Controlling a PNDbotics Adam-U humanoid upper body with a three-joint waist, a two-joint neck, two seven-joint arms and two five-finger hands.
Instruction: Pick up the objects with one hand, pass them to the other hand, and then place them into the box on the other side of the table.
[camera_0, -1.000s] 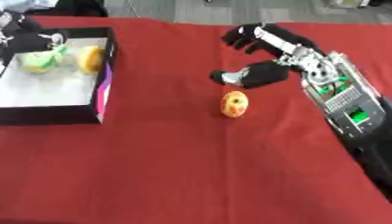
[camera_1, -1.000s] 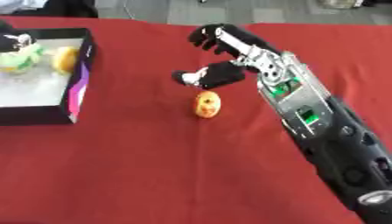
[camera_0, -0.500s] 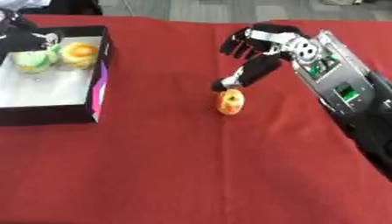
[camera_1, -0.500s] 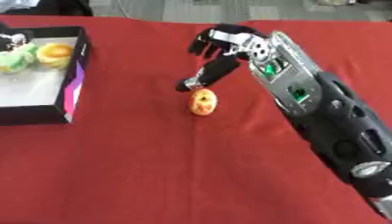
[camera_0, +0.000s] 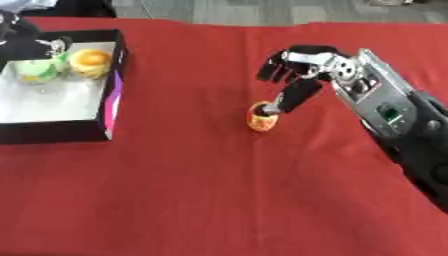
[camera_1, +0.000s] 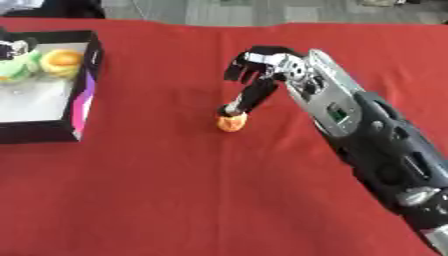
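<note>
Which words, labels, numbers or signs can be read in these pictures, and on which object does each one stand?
None can be read.
Right forearm: a small green patch, too blurred to show any characters.
Box: a pink and purple stripe on its side wall, no letters to make out.
Orange object under the right hand: no marking readable.
Yellow and green objects in the box: no text visible.

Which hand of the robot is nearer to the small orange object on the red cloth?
The right hand: it is just above the orange object, one finger reaching down to its top. The left hand is not clearly visible; only something dark shows by the box, far left.
</note>
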